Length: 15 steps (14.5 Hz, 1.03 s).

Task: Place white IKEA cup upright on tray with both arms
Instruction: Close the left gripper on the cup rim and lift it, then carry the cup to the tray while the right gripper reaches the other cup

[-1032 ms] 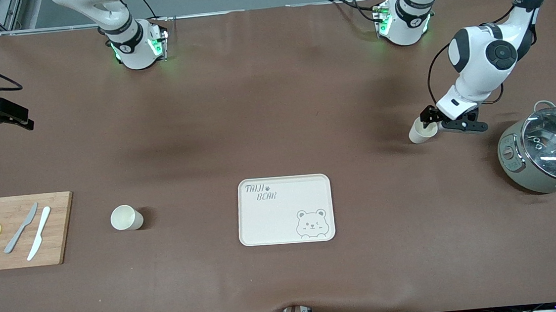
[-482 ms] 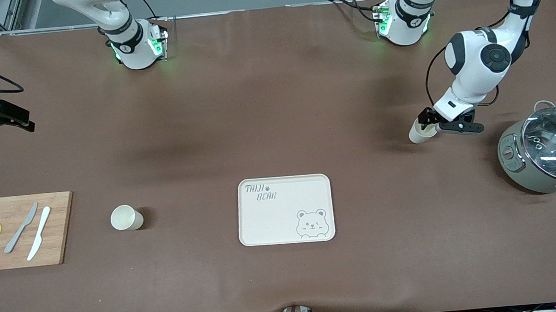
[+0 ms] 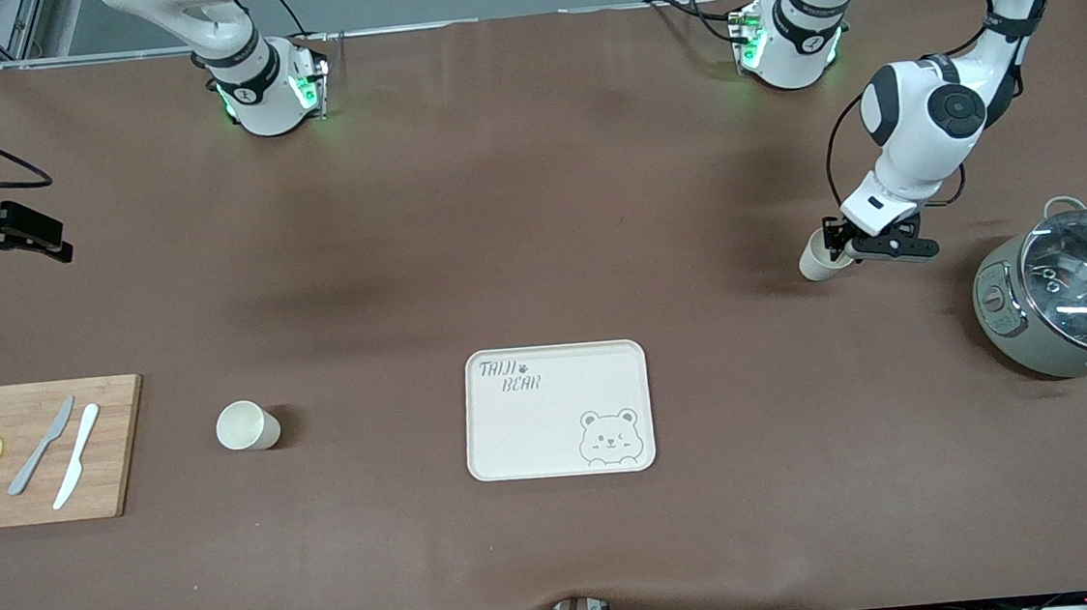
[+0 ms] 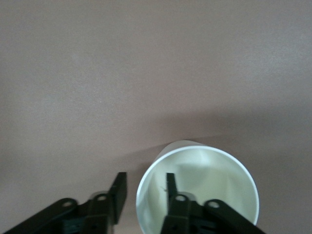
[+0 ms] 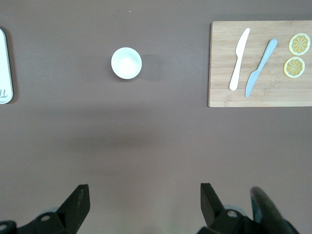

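Note:
One white cup (image 3: 818,261) stands upright on the brown table toward the left arm's end. My left gripper (image 3: 831,242) is down at its rim. In the left wrist view the cup (image 4: 214,170) has one finger (image 4: 170,187) inside it and the other outside; the left gripper (image 4: 145,178) straddles the wall with gaps on both sides. A second white cup (image 3: 246,426) stands between the cutting board and the cream tray (image 3: 558,411). My right gripper (image 3: 54,245) hangs open and empty over the right arm's end of the table, and its wrist view shows that gripper (image 5: 142,195), that cup (image 5: 126,63) and the tray's edge (image 5: 4,68).
A wooden cutting board (image 3: 36,452) with two knives and lemon slices lies at the right arm's end, near the front camera. A grey-green pot with a glass lid (image 3: 1067,303) stands at the left arm's end, beside the left gripper.
The left gripper has settled lower over the cup's rim and its fingers have drawn closer together. The right gripper has barely shifted.

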Each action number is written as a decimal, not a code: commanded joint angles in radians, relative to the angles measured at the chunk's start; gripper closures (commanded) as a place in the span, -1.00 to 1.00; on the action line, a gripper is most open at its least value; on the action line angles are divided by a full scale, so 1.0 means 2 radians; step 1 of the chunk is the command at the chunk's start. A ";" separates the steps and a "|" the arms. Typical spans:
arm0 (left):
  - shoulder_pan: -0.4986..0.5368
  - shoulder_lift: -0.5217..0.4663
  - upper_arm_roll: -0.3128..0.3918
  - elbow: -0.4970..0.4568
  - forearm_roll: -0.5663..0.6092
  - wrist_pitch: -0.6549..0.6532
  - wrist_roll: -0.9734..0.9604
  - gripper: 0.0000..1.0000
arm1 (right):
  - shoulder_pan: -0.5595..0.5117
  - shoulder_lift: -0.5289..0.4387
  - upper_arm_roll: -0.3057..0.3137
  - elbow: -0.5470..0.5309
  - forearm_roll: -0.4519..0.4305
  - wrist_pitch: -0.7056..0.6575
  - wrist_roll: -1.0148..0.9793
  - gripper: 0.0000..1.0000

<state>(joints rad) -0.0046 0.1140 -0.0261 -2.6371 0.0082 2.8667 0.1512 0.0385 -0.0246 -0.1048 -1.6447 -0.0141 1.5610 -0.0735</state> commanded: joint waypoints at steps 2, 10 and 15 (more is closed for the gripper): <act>0.002 -0.011 -0.005 -0.007 -0.005 0.008 -0.011 1.00 | -0.004 -0.006 0.002 -0.015 -0.008 0.007 -0.011 -1.00; -0.012 -0.003 -0.057 0.139 -0.006 -0.147 -0.135 1.00 | -0.021 0.002 0.000 -0.038 -0.009 0.040 -0.046 -1.00; -0.031 0.053 -0.099 0.300 -0.006 -0.293 -0.242 1.00 | -0.027 0.043 0.001 -0.097 -0.008 0.147 -0.055 -1.00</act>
<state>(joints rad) -0.0444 0.1276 -0.2108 -2.1852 0.0081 2.3658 -0.2672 -0.0008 0.0273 -0.1135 -1.8106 -0.0184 1.8049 -0.1680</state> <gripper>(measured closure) 0.952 0.000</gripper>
